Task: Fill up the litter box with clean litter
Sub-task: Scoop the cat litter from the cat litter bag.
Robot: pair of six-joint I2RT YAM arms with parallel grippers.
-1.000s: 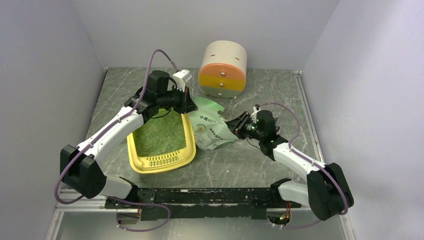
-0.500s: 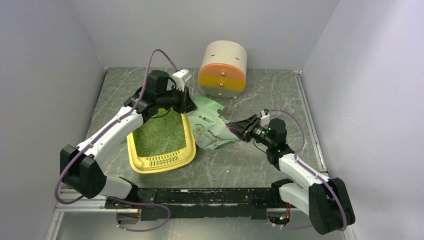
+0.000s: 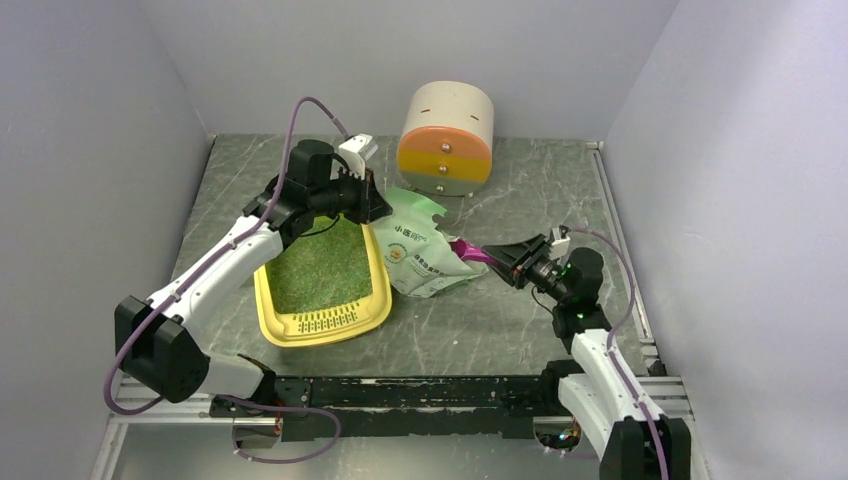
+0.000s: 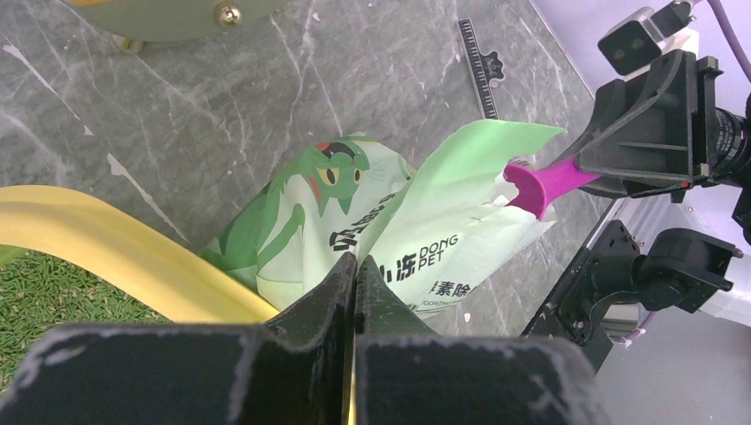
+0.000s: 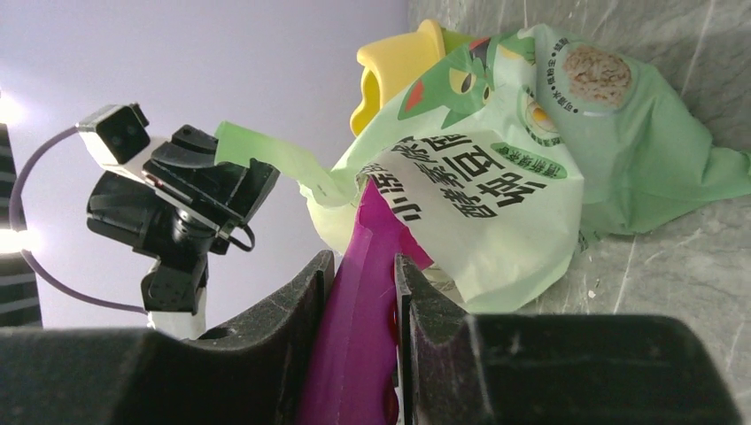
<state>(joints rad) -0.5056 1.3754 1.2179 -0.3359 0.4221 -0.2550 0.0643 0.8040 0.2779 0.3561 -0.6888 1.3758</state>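
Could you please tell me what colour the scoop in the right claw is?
Magenta. The scoop shows best in the right wrist view.

The scoop's [image 3: 469,250] front end is lost behind the bag's [image 3: 418,265] flap; whether it carries anything I can't tell. The litter box's [image 3: 325,326] far edge hides under the left arm [image 3: 230,252], and the left wrist view crops the drawer cabinet [image 4: 168,11].

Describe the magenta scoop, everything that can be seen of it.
The magenta scoop looks like smooth, glossy plastic, and its flat, narrow handle and part of its curved bowl show. The right gripper is shut on that handle. The scoop's front end lies inside the torn mouth of the pale green bag, touching the bag's edge, so its bowl is partly hidden.
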